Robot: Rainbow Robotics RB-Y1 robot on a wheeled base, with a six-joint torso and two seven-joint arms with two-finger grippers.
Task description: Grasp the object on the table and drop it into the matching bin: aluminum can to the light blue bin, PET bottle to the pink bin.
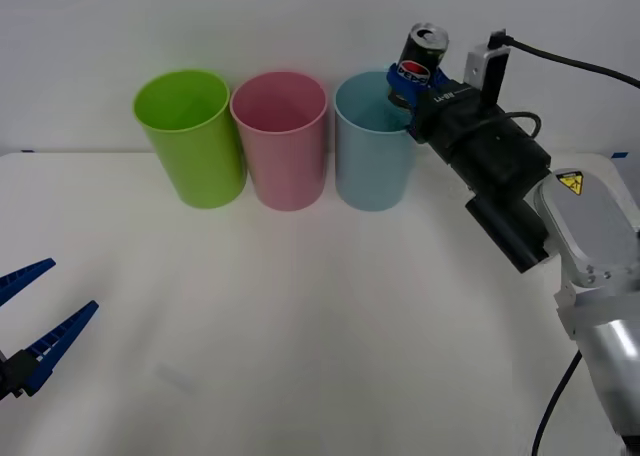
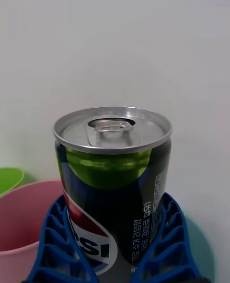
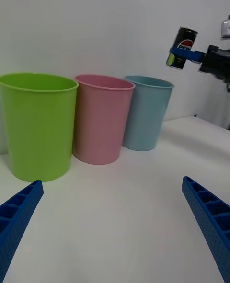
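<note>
Above the far rim of the light blue bin, the right hand grips the can upright, its blue ribbed fingers clamped on both sides of the dark body, silver top and pull tab facing up. The can hangs in the air over the bin's right edge. Just beside that bin stands the pink bin, then a lime green bin, all in a row on the white counter. Low at the counter's near left, the left hand hovers with fingers spread wide, holding nothing.
</note>
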